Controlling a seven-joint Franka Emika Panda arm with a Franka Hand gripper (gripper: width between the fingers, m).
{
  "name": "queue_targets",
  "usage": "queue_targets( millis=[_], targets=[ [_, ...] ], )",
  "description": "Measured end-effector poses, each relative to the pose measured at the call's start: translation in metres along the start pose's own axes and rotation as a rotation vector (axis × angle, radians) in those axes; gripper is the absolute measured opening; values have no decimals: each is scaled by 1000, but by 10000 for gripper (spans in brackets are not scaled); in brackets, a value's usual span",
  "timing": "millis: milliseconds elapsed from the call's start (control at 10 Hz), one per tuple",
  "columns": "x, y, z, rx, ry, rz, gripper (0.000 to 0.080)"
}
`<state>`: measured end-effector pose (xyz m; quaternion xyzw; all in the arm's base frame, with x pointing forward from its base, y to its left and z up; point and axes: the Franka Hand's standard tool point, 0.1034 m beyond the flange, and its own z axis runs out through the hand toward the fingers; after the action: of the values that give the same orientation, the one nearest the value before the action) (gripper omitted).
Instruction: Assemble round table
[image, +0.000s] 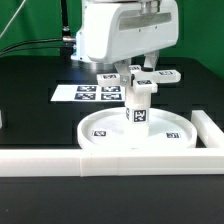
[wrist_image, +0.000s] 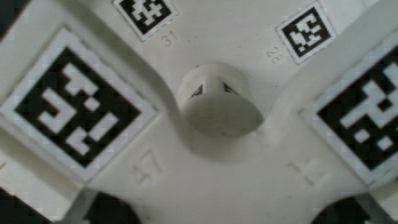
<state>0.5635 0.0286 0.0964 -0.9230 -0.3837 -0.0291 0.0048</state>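
The large rimmed round disc (image: 140, 135) lies flat on the black table by the front border bar. The short cylinder leg (image: 138, 106) stands upright at its centre, tags facing the camera. The cross-shaped base (image: 136, 80) sits on top of the leg, its tagged arms spreading to both sides. My gripper (image: 137, 70) is directly above it, and its fingers come down around the base. In the wrist view the base (wrist_image: 222, 110) fills the picture, with its rounded hub and tagged arms. The base's centre sits between the dark fingertips (wrist_image: 111, 206). The gripper (wrist_image: 222, 208) appears shut on the centre.
The marker board (image: 85, 93) lies flat behind the disc, toward the exterior view's left. A long white border bar (image: 60, 160) runs along the front and another (image: 212, 130) stands at the exterior view's right. Cables hang at the back left.
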Motion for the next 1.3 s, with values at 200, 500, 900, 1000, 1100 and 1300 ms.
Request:
queue_targets(
  millis=[200,500,900,1000,1100,1300],
  targets=[
    [-1,-1,0,2,0,269,445],
    [0,-1,0,-10,33,557,445],
    [1,-1,-1,-8,37,780,445],
    [1,-1,-1,-8,38,816,445],
    [0,-2,-1,-5,37,909,445],
    [0,-3,-2,5,39,1130,445]
  ],
)
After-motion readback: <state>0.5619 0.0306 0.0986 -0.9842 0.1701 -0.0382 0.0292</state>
